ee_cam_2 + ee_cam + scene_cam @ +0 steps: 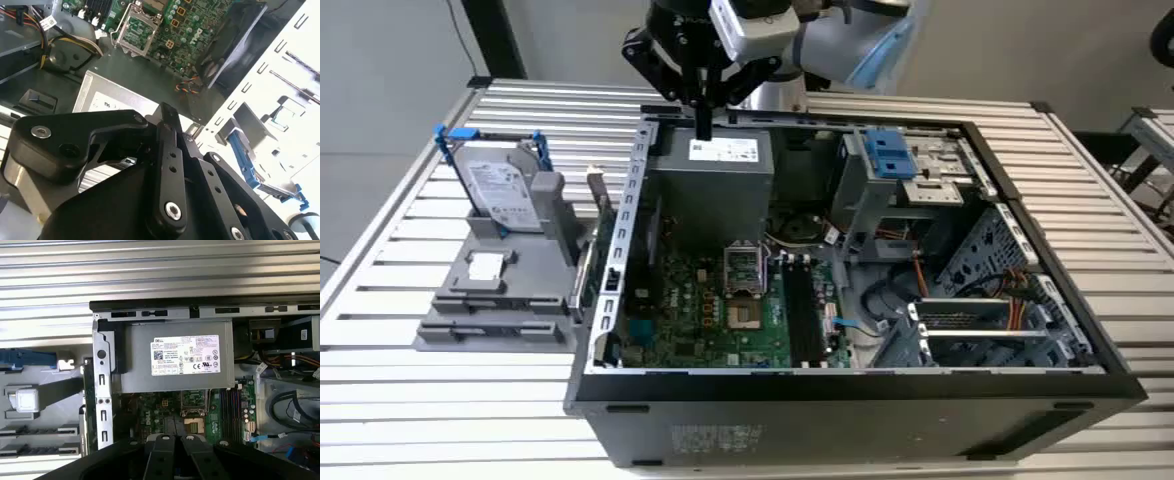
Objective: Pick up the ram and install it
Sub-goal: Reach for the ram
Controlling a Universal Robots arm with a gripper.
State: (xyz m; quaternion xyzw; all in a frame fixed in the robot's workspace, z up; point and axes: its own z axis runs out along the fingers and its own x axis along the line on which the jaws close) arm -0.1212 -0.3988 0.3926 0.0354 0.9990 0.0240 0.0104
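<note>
End effector [704, 118]: pinched together, apparently empty, hanging over the power supply [711, 165] inside the open computer case [854, 385]. Ram [596, 193]: seemingly standing on edge in the grey fixture [500, 300] on the worktop [400, 400], just outside the case wall on the exterior view's left. Probably best: spread wide before descending, align with the thin faces, grip mid-length, lift straight without twisting.

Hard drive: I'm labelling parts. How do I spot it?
Beside the computer case, on the exterior view's left, sits a grey holder. The hard drive stands at its far end, the only part there with a silver label and blue frame.
</note>
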